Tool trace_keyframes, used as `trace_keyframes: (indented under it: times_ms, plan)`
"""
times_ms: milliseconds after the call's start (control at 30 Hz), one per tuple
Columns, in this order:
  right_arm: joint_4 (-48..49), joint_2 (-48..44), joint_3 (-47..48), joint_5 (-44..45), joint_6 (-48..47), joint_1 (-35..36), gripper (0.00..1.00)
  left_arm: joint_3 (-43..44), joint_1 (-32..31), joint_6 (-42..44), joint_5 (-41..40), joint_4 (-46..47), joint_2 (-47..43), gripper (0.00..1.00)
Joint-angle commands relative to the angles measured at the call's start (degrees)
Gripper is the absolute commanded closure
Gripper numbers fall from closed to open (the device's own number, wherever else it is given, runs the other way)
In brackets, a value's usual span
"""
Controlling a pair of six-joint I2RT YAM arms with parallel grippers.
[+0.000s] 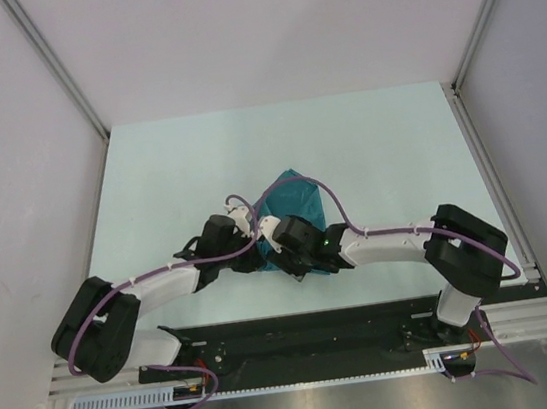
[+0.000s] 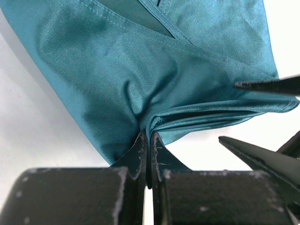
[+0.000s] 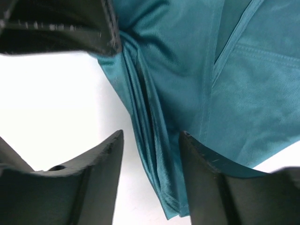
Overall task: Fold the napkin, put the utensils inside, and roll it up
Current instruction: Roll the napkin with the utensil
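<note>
The teal napkin lies bunched near the middle of the table, partly under both wrists. My left gripper is shut on a gathered fold of the napkin, pinching it at the fingertips. My right gripper is open, its fingers standing either side of a pleated napkin edge without squeezing it. In the left wrist view the right gripper's fingers show at the right, by the cloth's corner. From above, the two grippers meet at the napkin's near edge. The utensils are out of view.
The pale table top stretches around the napkin. White walls with metal frame rails enclose it at left, right and back. The black base plate runs along the near edge.
</note>
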Motion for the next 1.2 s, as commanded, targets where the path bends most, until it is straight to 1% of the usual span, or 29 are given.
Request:
trace_keyframes:
  times_ms: [0, 33, 300, 367, 467, 500, 567, 600, 633, 667, 733, 767, 800, 833, 867, 900, 933, 967, 1000, 1100, 1167]
  plan:
    - [1.1, -0.2, -1.0, 5.2, -2.2, 2.8, 0.47, 1.6, 0.8, -0.7, 0.5, -0.3, 0.3, 1.0]
    - [1.2, -0.4, -1.1, 6.2, -2.3, 3.4, 0.5, 1.6, 0.9, -0.8, 0.6, -0.3, 0.3, 1.0]
    - [2.3, -0.1, -3.0, 11.4, -2.3, 6.2, 0.56, 1.4, 1.3, -1.1, 0.9, -0.3, 0.0, 1.0]
    - [2.3, 1.1, -3.1, 12.1, -2.1, 6.2, 0.6, 1.5, 1.4, -1.1, 1.1, -0.1, -0.1, 1.0]
    - [1.7, 2.4, -2.4, 12.2, -1.8, 5.7, 0.72, 1.3, 1.4, -1.0, 1.8, 0.3, -0.1, 1.0]
    - [1.2, 2.5, -2.2, 10.9, -1.7, 5.6, 0.82, 1.2, 1.4, -1.0, 2.6, 0.9, -0.3, 1.0]
    - [-0.1, 3.2, -1.0, 8.7, -1.6, 5.0, 0.91, 1.1, 1.5, -1.0, 3.0, 1.4, -0.7, 1.0]
    - [-0.9, 3.3, -0.3, 5.9, -1.6, 4.4, 0.97, 1.0, 1.5, -1.0, 3.5, 1.8, -0.8, 1.0]
    - [-1.6, 3.6, 0.2, 4.3, -1.5, 4.0, 1.0, 1.0, 1.5, -1.0, 3.6, 1.9, -1.2, 1.0]
    - [-3.0, 3.7, 1.3, 0.6, -1.4, 3.7, 1.0, 1.1, 1.6, -1.1, 3.9, 1.9, -1.4, 1.0]
    - [-5.7, 3.9, 2.6, -3.6, -0.9, 2.0, 1.0, 1.3, 2.2, -1.6, 4.9, 1.9, -2.0, 0.88]
    - [-6.7, 4.0, 4.1, -8.4, -0.7, 1.2, 1.0, 1.5, 2.6, -2.0, 5.1, 1.9, -3.2, 0.83]
    - [-7.9, 4.3, 4.8, -10.4, -0.4, 0.0, 1.0, 1.5, 3.3, -2.3, 5.1, 1.9, -4.0, 0.69]
    - [-9.8, 4.5, 5.7, -12.4, -0.1, -0.9, 1.0, 1.5, 3.7, -2.5, 4.8, 1.5, -4.8, 0.63]
    - [-10.8, 4.6, 6.4, -16.2, 0.1, -1.7, 1.0, 1.5, 4.0, -2.6, 4.5, 1.3, -7.0, 0.57]
    - [-11.6, 5.3, 7.8, -18.0, 0.2, -2.3, 1.0, 1.4, 4.7, -2.7, 4.3, 0.9, -8.1, 0.48]
    - [-13.1, 5.5, 8.5, -20.0, 0.4, -3.8, 1.0, 1.3, 5.0, -2.7, 3.3, -0.1, -9.4, 0.43]
    - [-13.7, 6.0, 9.1, -23.9, 0.5, -4.5, 1.0, 1.3, 5.3, -2.8, 2.4, -1.0, -10.5, 0.38]
    - [-14.2, 6.9, 10.4, -25.8, 0.7, -5.4, 1.0, 1.2, 5.3, -2.6, 1.6, -1.7, -12.7, 0.31]
    - [-16.2, 8.9, 12.4, -32.6, 1.1, -8.2, 1.0, 0.7, 5.4, -2.4, -2.1, -5.3, -16.8, 0.24]
    - [-17.2, 11.1, 14.2, -37.0, 1.2, -10.2, 1.0, -0.7, 5.4, -2.3, -4.0, -6.4, -18.8, 0.22]
